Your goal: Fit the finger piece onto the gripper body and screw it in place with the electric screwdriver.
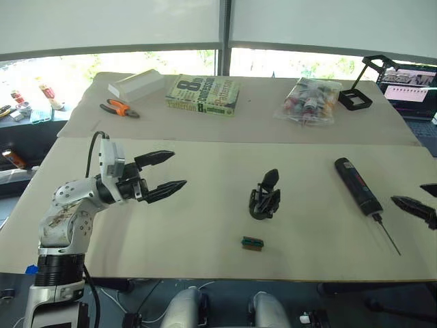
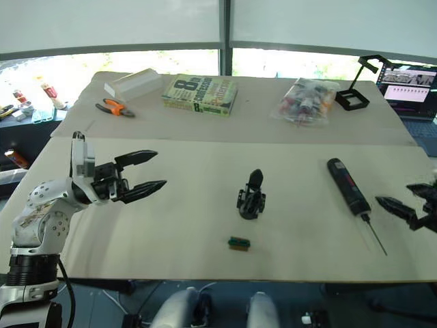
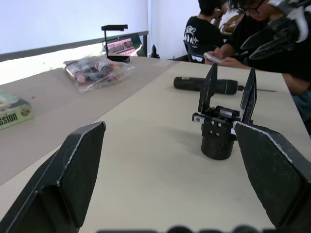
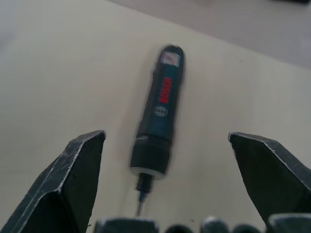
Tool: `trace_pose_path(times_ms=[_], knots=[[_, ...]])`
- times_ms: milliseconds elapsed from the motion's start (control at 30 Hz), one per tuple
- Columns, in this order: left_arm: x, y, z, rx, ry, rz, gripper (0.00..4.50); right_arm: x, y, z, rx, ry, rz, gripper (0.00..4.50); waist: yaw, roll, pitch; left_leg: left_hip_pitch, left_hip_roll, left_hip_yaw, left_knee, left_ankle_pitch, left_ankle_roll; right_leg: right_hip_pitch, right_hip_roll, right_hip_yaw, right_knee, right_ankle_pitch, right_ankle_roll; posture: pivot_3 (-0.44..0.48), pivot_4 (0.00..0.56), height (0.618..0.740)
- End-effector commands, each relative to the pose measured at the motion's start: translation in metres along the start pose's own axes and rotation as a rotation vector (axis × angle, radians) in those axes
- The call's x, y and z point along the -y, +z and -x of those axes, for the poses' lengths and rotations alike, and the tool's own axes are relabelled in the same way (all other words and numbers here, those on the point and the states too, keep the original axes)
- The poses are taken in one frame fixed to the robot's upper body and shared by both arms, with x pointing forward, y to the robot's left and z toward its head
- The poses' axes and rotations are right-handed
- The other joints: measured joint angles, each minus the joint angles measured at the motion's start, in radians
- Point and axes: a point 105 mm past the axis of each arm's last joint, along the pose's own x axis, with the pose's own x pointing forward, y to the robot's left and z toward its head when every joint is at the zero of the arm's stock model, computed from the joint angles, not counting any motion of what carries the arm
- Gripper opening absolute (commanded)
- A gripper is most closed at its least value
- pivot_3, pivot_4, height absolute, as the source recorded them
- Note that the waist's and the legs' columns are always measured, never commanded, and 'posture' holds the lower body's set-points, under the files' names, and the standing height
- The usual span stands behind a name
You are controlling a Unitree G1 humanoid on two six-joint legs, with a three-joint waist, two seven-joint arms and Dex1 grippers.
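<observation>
While the gripper body (image 1: 264, 197) stands mid-surface, left gripper (image 1: 165, 175) and right gripper (image 4: 167, 184) gape empty, the latter facing the electric screwdriver (image 4: 159, 113) to grasp it.

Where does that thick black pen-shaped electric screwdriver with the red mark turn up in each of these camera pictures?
Left eye view: the thick black electric screwdriver lies on the beige table, right of centre, bit toward the near edge.
Right eye view: same spot, beside the open right gripper.
Left wrist view: lying behind the gripper body.
Right wrist view: centre, between the fingers.
Shared landmark: the gripper body, left of the screwdriver in the eye views.
</observation>
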Motion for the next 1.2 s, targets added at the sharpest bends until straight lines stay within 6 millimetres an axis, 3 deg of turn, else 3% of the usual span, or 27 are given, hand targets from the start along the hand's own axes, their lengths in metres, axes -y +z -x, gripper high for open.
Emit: trace_pose_path(times_ms=[33,300,400,533,733,1000,1200], knots=[[0.004,0.024,-0.007,0.060,-0.027,-0.059,4.47,0.011,-0.008,-0.017,-0.075,0.010,-0.024,4.50,0.002,0.000,0.000,0.000,0.000,0.000,0.000,0.000,0.000,0.000,0.001,0.000,0.000,0.000,0.000,0.000,0.150,0.740],[0.019,0.037,-0.020,0.111,-0.086,-0.012,4.47,-0.007,0.000,-0.055,-0.171,0.166,0.005,4.50,-0.004,0.003,0.002,-0.001,0.000,0.002,0.001,0.001,0.000,0.001,0.004,-0.001,0.000,0.000,0.001,0.000,0.150,0.740],[0.022,0.038,-0.022,0.111,-0.095,-0.005,4.47,-0.010,-0.002,-0.060,-0.197,0.189,-0.007,4.50,0.000,0.003,0.002,-0.001,0.000,0.002,0.001,0.001,-0.001,0.002,0.005,-0.002,0.000,0.000,0.001,0.000,0.150,0.740],[0.025,0.037,-0.022,0.094,-0.115,0.003,4.47,-0.030,-0.003,-0.055,-0.260,0.318,-0.107,4.50,0.001,0.004,0.003,-0.001,0.000,0.002,0.001,0.001,-0.001,0.002,0.006,-0.002,0.000,0.000,0.001,0.000,0.150,0.740],[0.026,0.034,-0.026,0.091,-0.146,-0.006,4.47,-0.024,-0.030,-0.067,-0.315,0.214,-0.075,4.50,0.002,0.004,0.003,0.000,0.000,0.002,0.001,0.001,-0.002,0.003,0.007,-0.002,0.000,0.000,0.001,0.000,0.150,0.740],[0.029,0.032,-0.038,0.104,-0.216,-0.010,4.47,-0.023,-0.040,-0.081,-0.273,0.169,-0.075,4.50,-0.006,0.003,0.003,0.005,0.000,0.002,0.002,0.002,-0.003,0.008,0.010,-0.002,-0.001,0.000,0.001,0.000,0.150,0.740],[0.036,0.031,-0.045,0.117,-0.283,-0.004,4.50,-0.018,-0.028,-0.071,-0.216,0.170,-0.072,2.67,-0.008,0.004,0.003,0.006,0.001,0.002,0.001,0.002,-0.003,0.009,0.010,-0.001,-0.001,0.000,0.001,0.000,0.150,0.740]])
